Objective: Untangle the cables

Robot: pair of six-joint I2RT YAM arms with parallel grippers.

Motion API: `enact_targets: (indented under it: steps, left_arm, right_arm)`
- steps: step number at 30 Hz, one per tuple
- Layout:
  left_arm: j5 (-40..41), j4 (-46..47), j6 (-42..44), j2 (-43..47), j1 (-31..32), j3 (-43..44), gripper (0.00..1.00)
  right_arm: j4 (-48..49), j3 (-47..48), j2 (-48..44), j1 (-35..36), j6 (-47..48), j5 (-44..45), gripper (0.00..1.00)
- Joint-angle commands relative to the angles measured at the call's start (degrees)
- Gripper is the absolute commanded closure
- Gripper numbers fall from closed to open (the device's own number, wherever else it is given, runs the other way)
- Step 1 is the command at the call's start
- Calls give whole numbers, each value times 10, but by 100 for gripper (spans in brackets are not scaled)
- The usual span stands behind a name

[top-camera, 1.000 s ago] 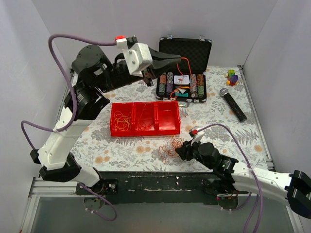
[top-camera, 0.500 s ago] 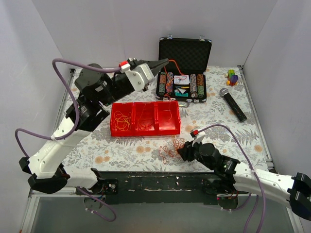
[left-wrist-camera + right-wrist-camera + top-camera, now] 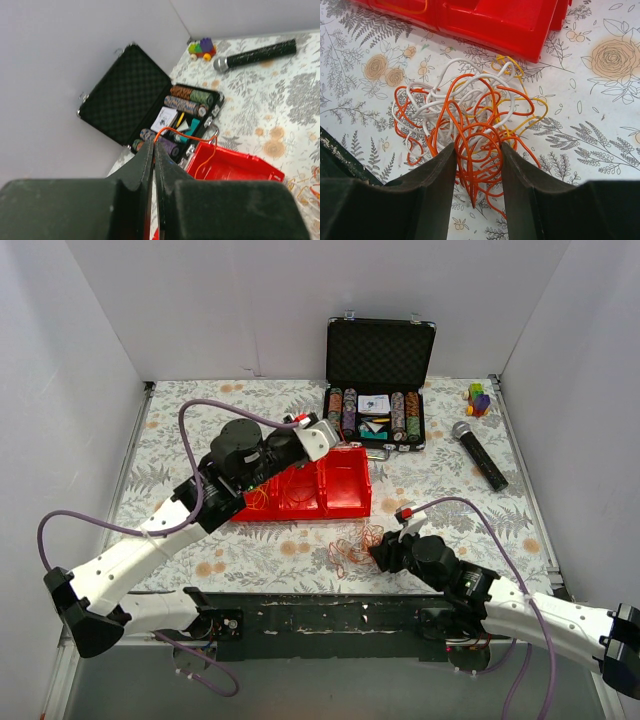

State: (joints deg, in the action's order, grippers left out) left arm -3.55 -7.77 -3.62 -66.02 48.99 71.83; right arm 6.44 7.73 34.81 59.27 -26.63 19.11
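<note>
The cables (image 3: 352,545) lie as a clump of orange, white and yellow loops (image 3: 465,110) on the floral cloth, just in front of the red tray (image 3: 345,502). My right gripper (image 3: 477,147) is low at the clump's right side, and its jaws press a bundle of orange loops from both sides. My left gripper (image 3: 338,436) hovers over the tray's far right corner. In the left wrist view its jaws (image 3: 153,145) are shut on a single orange cable (image 3: 192,134), which arcs forward and drops into the red tray (image 3: 240,167).
Loose yellow and orange strands (image 3: 255,490) lie in the tray's compartments. An open black case of poker chips (image 3: 380,350) stands behind the tray. A microphone (image 3: 480,455) and a toy block figure (image 3: 479,398) lie at the back right.
My left arm has come down from high near the case to just over the red tray, still pinching the orange cable. The right gripper has stayed at the clump.
</note>
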Motion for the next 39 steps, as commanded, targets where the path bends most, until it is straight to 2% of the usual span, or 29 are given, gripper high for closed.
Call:
enact_targets:
  steps: [1, 10, 21, 29, 39]
  left_arm:
    - [21, 43, 4, 30, -28, -42, 100]
    - [28, 125, 22, 14, -95, -113, 100]
    - [6, 162, 34, -27, -113, -35, 100]
    - [14, 172, 60, -22, -117, -111, 100]
    - [-8, 154, 23, -27, -116, -202, 100]
  right_arm:
    - [-7, 22, -7, 0, -1, 11, 53]
    - [-16, 22, -16, 0, -6, 14, 53]
    - [-13, 16, -18, 0, -16, 13, 54]
    - [-13, 12, -25, 1, -18, 14, 55]
    - [-21, 6, -44, 0, -28, 18, 55]
